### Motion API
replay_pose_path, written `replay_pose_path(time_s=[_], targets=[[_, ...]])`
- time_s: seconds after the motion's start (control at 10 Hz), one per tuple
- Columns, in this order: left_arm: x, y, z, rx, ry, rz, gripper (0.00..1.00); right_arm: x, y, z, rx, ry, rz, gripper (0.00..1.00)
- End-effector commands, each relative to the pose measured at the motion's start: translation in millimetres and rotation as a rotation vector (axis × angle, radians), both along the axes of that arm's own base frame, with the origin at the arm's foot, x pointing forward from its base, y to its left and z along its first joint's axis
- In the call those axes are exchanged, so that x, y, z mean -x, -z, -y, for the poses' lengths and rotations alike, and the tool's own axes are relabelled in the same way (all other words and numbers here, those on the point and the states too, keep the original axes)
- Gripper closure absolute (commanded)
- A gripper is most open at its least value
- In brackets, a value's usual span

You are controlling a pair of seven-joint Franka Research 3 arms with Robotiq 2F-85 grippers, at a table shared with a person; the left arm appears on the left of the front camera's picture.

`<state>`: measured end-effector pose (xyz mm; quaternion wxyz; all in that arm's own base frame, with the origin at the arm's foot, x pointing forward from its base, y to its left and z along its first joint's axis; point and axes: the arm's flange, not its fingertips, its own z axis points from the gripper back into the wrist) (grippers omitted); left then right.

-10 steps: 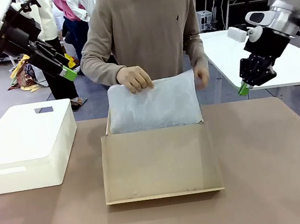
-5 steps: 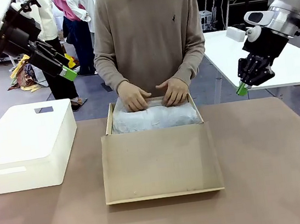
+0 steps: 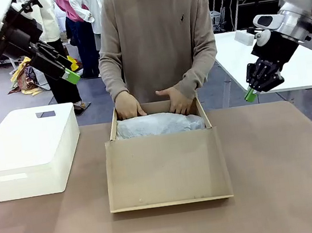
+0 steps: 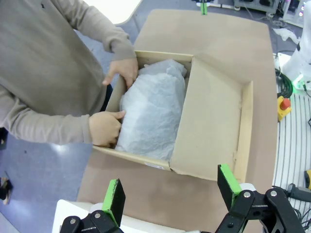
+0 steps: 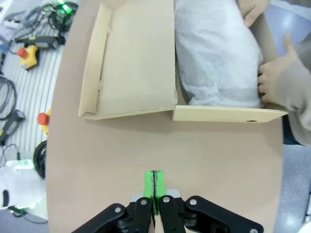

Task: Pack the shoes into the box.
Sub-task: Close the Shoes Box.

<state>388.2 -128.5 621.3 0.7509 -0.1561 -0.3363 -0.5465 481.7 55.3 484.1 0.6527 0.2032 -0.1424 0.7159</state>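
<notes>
Shoebox of tan-brown cardboard [image 3: 166,172] sits mid-counter [image 3: 277,164], its hinged lid lying open toward the near side. Crumpled white tissue paper [image 3: 160,124] is mounded in the far half and hides whatever lies beneath. The person's hands [image 3: 127,105] are pressed into the box at the tissue's far edge, so bringing either arm down now risks striking them. Your left pincer [image 4: 171,191] hangs high at far left, jaws wide. Your right pincer [image 5: 154,187] hangs high at far right, pads pressed together on nothing, so it must open before taking the lid. The tissue bulges about to the rim, so a lid swung over may spring back, and pushing the flat flap could slide the box.
</notes>
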Motion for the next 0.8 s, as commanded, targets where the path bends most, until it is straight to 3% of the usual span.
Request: replay_pose_path(time_s=[0.0, 0.4, 0.7], targets=[[1.2, 2.1, -1.8, 0.024, 0.022, 0.003, 0.00, 6.7, 17.7, 6.1, -0.092, -0.012, 0.013, 1.00], [1.2, 2.1, -1.8, 0.024, 0.022, 0.003, 0.00, 31.2, 43.1, 12.9, -0.190, 0.004, 0.019, 1.00], [1.2, 2.1, -1.8, 0.024, 0.022, 0.003, 0.00, 46.9, 71.5, 21.8, -0.263, 0.008, 0.069, 1.00]])
